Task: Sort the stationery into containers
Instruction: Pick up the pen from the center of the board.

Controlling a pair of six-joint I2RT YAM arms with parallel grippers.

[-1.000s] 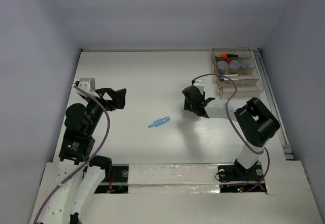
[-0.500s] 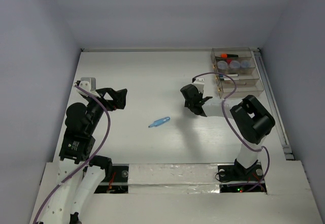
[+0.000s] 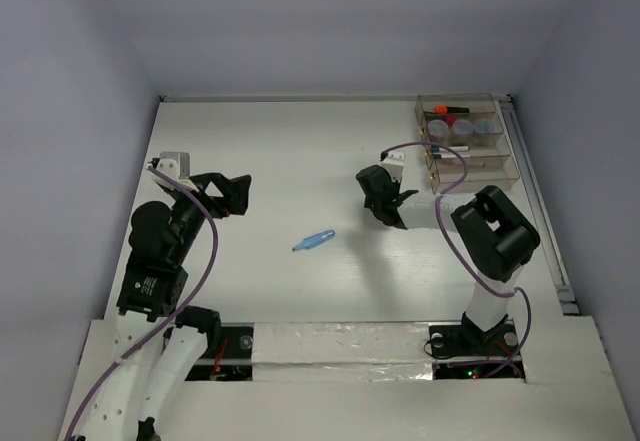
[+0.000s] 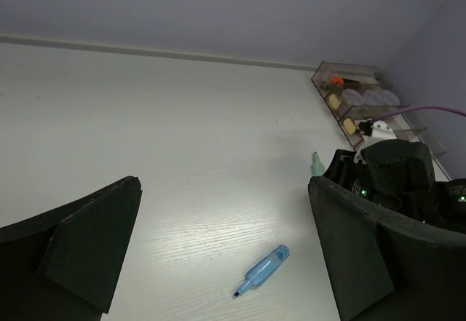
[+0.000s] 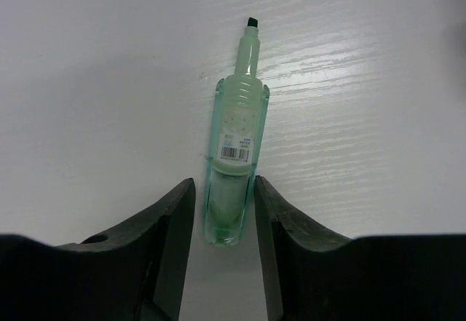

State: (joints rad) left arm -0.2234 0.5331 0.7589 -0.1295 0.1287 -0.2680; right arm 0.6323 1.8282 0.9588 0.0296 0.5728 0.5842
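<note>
A pale green highlighter (image 5: 237,135) lies on the table with its tip uncapped. My right gripper (image 5: 224,190) is closing around its rear end, one finger on each side, down at table level; in the top view the gripper (image 3: 381,201) is right of centre. A light blue highlighter (image 3: 314,241) lies uncapped mid-table, also in the left wrist view (image 4: 265,268). My left gripper (image 4: 224,186) is open and empty above the table's left part (image 3: 235,193). The clear stepped organiser (image 3: 505,166) stands at the far right with an orange-black highlighter (image 3: 447,109), round pots (image 3: 462,126) and a pen (image 3: 455,148) in it.
The table is walled at the back and on both sides. A purple cable (image 3: 440,161) loops from the right arm just in front of the organiser. The right arm's elbow (image 3: 495,231) stands near the right edge.
My right gripper has shifted slightly left and its fingers have narrowed from about half open around the pale green highlighter. The left arm and the blue highlighter have not moved.
</note>
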